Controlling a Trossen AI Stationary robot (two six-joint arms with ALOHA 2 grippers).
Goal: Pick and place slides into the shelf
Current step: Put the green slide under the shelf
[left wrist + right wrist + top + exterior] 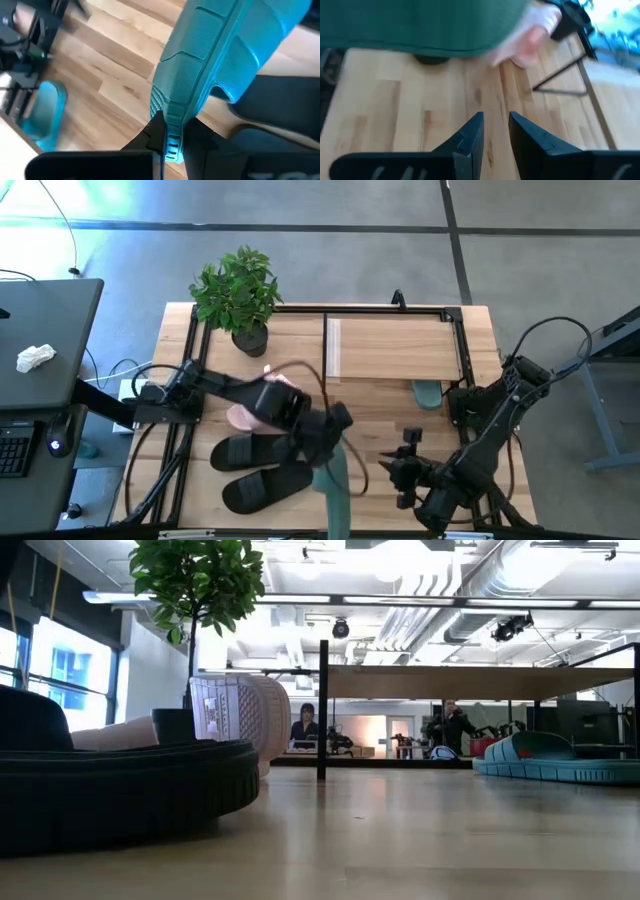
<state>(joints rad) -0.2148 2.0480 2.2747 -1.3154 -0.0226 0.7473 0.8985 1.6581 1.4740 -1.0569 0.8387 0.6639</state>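
Well, starting at the left, a dark side desk (50, 340) carries a crumpled white cloth (36, 357); no brand, label or writing can be read on anything here; next comes the wooden table (380, 435), with a potted plant (238, 295) at its far left corner; the left arm reaches in from the table's left side, and the left gripper (330, 452) sits near the table's front middle, its fingers (159, 131) pinched tight on the end of a dark green slide (335, 485), which hangs from them out past the table's front edge; from the wrist the sandal's ribbed sole shows clearly; just left of the gripper lie the two black slides (262, 470), side by side on the tabletop; a pale pink slide (255, 408) shows behind them, partly under the arm; from table height another pale pink slide (245, 718) stands on its edge beside the plant pot; further right the shelf (395, 348) stands at the table's back, its light plank top bare, the second dark green slide (427, 393) poking out from beneath its front edge; at the right, the right gripper (403, 465) hovers above the table near the front, its fingers (470, 135) narrowly apart and holding nothing; people show far off in the room behind.
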